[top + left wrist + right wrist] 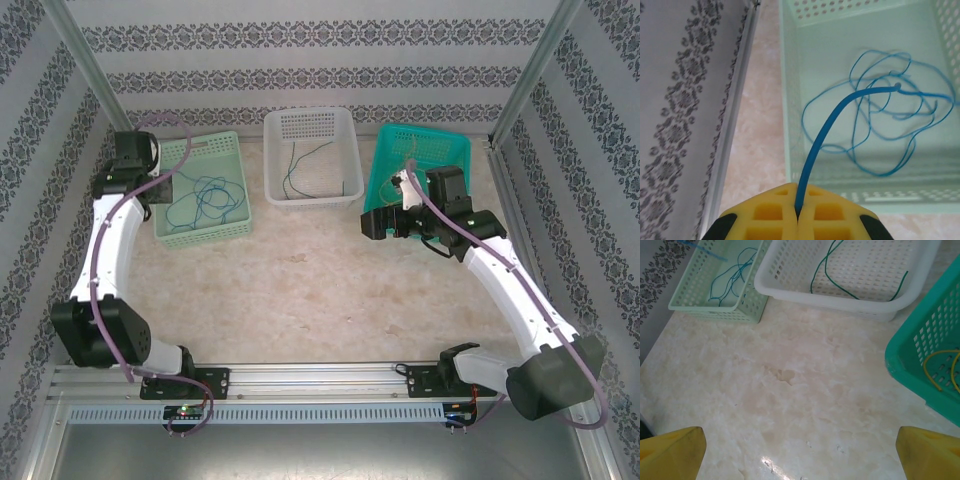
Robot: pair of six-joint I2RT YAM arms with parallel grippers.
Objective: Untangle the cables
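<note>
Cables are thin, smooth, round wires in loose loops. Baskets are rectangular perforated plastic; tabletop [790,390] is glossy beige marble-look with a glare spot.

Blue cable [822,127]: one end pinched between my left hand's [798,212] yellow waffle-patterned pads, which are closed tight on it. The strand arcs up and over into the mint basket [790,100], where the rest lies as a messy coil on the floor. The strand looks thick and blurred near the lens.

Green cable [815,272]: lies in the white basket [840,302], a few open curves, upper part cut off by the frame edge.

Yellow cable [935,355]: in the teal basket [910,355], seen over the rim on the slotted floor, mostly cut off at right.

My right hand [800,450]: spread wide, gripping nothing, only the two yellow fingertips visible at the bottom corners, bare tabletop between them.

Overhead: left arm stretched along the left wall, left hand [160,185] at the mint basket's [200,238] left rim. Right arm bent inward, right hand [385,222] at the teal basket's [385,165] near edge. Yellow wire is hard to make out here.
</note>
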